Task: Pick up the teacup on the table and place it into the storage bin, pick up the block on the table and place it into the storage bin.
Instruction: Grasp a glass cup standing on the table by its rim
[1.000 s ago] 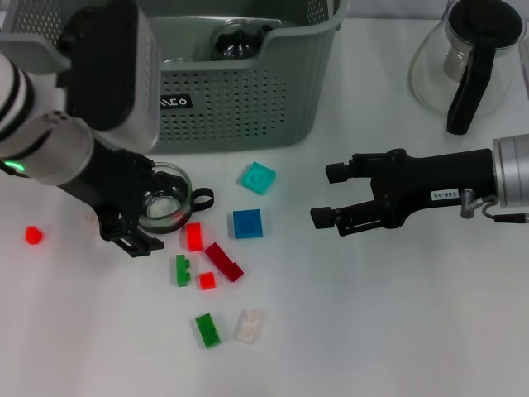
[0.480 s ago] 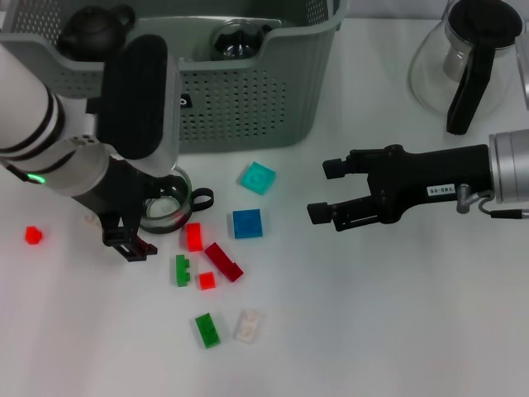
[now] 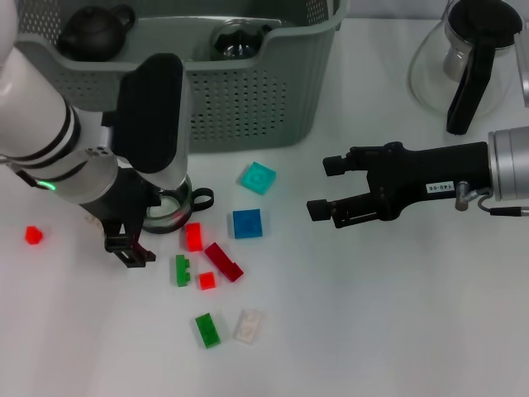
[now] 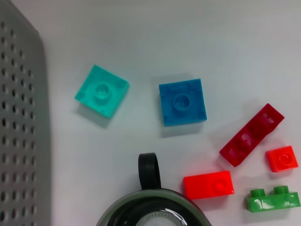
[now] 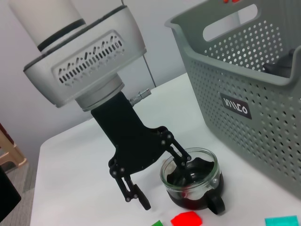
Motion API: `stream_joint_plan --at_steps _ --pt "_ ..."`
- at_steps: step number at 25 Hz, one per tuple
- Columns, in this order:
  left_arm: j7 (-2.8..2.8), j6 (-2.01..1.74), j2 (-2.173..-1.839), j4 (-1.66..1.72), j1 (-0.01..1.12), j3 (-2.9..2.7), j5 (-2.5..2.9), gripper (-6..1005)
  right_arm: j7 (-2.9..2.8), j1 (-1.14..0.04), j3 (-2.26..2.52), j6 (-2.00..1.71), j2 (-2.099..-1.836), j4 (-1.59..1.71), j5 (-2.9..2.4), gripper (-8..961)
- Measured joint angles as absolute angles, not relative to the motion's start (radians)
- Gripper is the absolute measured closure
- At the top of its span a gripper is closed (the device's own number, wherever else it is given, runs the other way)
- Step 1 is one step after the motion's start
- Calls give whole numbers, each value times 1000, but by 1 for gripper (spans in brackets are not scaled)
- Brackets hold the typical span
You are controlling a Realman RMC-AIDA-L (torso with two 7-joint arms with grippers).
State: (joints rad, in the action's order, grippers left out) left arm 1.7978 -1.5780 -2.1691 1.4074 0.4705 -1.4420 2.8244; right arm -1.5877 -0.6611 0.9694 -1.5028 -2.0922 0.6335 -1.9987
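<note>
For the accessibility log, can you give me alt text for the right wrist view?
The left gripper hangs open over a glass teacup on the white table, one finger inside its rim and the other outside. The grey perforated storage bin stands beside the cup.

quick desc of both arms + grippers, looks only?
Left arm: white shell with black bands, a green light, and a black-and-grey vented wrist housing. The left gripper is black, with linkage fingers. Right arm: silver cylinder with a metal fitting and thin cable. The right gripper is black, with a small white label behind it.
</note>
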Motion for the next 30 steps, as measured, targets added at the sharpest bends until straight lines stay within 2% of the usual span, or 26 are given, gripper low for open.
stream_joint_plan --at_steps 30 --pt "1814 -1584 -2171 1337 526 -1477 2844 194 -1588 -655 959 -1499 -2091 641 -1999 9"
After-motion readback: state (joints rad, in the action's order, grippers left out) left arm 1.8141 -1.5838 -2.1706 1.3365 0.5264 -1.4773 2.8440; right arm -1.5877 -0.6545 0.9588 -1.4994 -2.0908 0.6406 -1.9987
